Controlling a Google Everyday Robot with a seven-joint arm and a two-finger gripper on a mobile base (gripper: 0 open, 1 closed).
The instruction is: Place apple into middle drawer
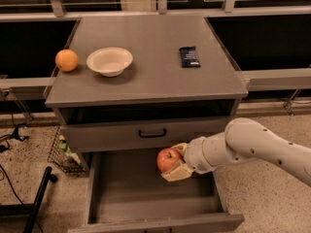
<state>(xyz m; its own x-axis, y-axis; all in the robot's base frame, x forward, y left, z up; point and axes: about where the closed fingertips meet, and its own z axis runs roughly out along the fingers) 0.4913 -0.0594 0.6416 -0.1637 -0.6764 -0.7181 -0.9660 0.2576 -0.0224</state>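
The red apple [168, 159] sits in my gripper [176, 165], which is shut on it. The white arm reaches in from the right. The apple hangs over the right part of the open middle drawer [126, 198], a grey tray with a bare floor and low walls, pulled out toward the camera. The apple is just below the closed drawer front with the black bar handle [152, 133].
On the grey cabinet top [146, 76] are an orange [66, 60] at the left edge, a white bowl [109, 60] beside it and a dark snack packet [189, 56] to the right. A wire basket [63, 154] and a black pole [36, 203] stand on the floor at left.
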